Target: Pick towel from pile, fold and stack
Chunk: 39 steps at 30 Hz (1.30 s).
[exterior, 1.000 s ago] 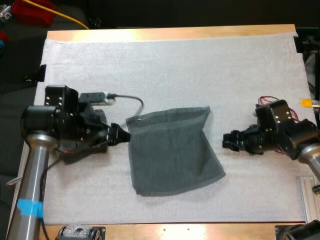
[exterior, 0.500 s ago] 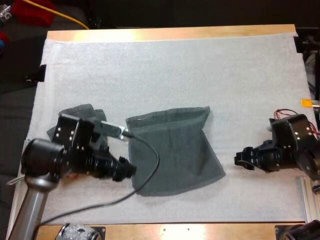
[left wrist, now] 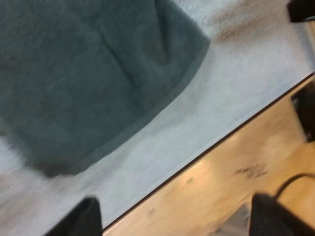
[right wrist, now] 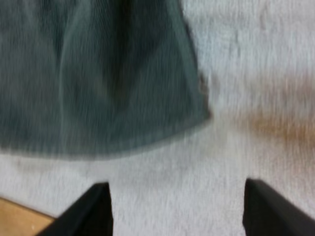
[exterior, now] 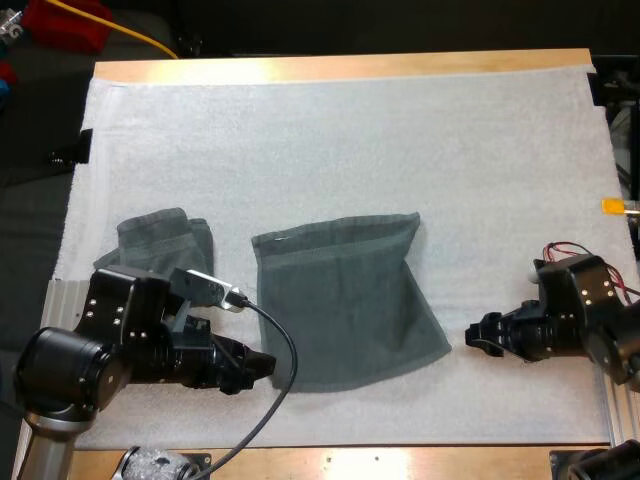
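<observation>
Our left gripper (exterior: 260, 363) and right gripper (exterior: 473, 337) have fingers spread wide, holding nothing. We should grab the towel (exterior: 345, 300) by its two near corners, evenly.

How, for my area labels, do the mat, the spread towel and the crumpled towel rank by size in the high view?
1. white mat
2. spread towel
3. crumpled towel, partly covered, still clearly smallest

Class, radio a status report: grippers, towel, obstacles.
Left gripper open at flat towel's near corner. Right gripper open beside it. Crumpled towel lies left, apart.
</observation>
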Tool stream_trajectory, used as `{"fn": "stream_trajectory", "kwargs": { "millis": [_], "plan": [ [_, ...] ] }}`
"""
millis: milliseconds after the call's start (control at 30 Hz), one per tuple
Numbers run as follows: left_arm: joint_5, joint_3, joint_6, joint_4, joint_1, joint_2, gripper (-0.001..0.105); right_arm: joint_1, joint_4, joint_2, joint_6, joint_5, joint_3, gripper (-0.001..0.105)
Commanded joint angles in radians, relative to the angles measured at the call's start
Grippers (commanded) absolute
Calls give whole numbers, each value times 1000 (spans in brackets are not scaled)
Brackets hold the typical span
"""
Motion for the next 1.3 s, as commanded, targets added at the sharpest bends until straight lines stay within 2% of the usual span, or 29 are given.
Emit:
{"fn": "stream_trajectory", "kwargs": {
  "millis": [0,133,533,600,700,1267],
  "plan": [
    [27,0,-3,3,-4,-4,60,-6,-38,0,29,-10,22,53],
    [37,0,-3,3,-4,-4,60,-6,-155,1,106,-51,101,51],
    [60,0,-3,3,-4,-4,60,-6,-467,2,354,-72,301,51],
    [60,0,-3,3,-4,-4,60,-6,-538,14,423,-78,334,51],
    [60,0,-3,3,-4,-4,60,-6,-589,44,465,-80,355,51],
    [60,0,-2,3,-4,-4,60,1,-711,254,485,-136,359,51]
  ]
}}
